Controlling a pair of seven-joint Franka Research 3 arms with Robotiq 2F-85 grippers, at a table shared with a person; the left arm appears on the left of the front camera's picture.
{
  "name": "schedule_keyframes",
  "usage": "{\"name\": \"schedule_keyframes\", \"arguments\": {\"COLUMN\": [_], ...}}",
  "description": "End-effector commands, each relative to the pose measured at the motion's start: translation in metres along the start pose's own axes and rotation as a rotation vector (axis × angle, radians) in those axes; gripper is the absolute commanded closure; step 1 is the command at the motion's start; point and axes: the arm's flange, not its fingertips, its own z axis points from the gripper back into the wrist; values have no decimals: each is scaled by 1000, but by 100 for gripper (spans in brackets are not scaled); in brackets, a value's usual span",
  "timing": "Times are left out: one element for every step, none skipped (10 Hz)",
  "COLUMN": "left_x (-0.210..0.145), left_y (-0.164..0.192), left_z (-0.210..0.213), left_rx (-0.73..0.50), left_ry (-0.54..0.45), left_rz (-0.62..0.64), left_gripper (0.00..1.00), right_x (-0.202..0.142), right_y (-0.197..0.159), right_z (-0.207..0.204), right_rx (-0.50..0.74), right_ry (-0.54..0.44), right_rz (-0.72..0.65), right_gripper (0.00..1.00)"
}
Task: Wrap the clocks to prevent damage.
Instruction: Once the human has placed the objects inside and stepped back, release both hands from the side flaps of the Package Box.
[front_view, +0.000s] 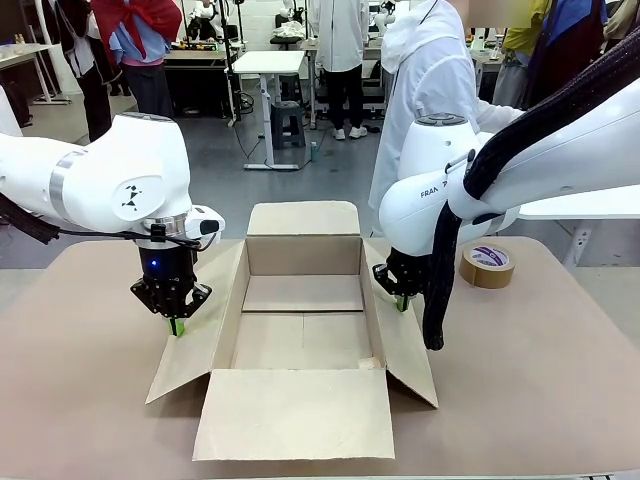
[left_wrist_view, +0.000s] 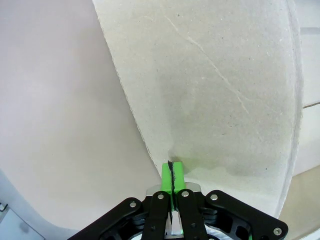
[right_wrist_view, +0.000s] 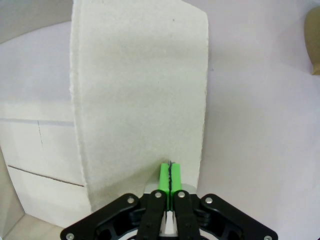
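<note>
An open cardboard box (front_view: 303, 255) stands in the middle of the table with all its flaps folded outward, and only its bare floor shows inside. The bubble-wrapped bundle of clocks is out of view. My left gripper (front_view: 176, 326) (left_wrist_view: 172, 167) is shut, its green tips touching the box's left flap (front_view: 200, 320) (left_wrist_view: 215, 90) near the flap's outer edge. On the other side, my right gripper (front_view: 402, 302) (right_wrist_view: 170, 167) is also shut, with its tips down on the right flap (front_view: 400, 345) (right_wrist_view: 140, 90). Nothing shows between either pair of pads.
A brown tape roll (front_view: 487, 265) (right_wrist_view: 314, 45) lies on the table to the right of the box, behind my right arm. A person in a white coat (front_view: 430, 80) stands at the far side. The front flap (front_view: 295, 412) reaches toward the near table edge.
</note>
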Motion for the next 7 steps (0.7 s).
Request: {"name": "schedule_keyframes", "arguments": {"left_x": [0,0,0,0,0,0,0], "left_y": [1,1,1,1,1,1,1], "left_z": [0,0,0,0,0,0,0], "left_rx": [6,6,6,6,6,6,6], "left_ry": [-5,-5,-5,-5,-5,-5,-5], "left_rz": [-3,-3,-3,-3,-3,-3,-3], "left_gripper": [99,99,99,99,99,99,99], "right_x": [-3,-3,-3,-3,-3,-3,-3], "right_y": [1,1,1,1,1,1,1], "right_z": [-1,-1,-1,-1,-1,-1,-1], "right_rx": [-1,-1,-1,-1,-1,-1,-1], "right_ry": [0,0,0,0,0,0,0], "right_rz": [-2,-2,-2,-2,-2,-2,-2], "right_gripper": [99,99,99,99,99,99,99]}}
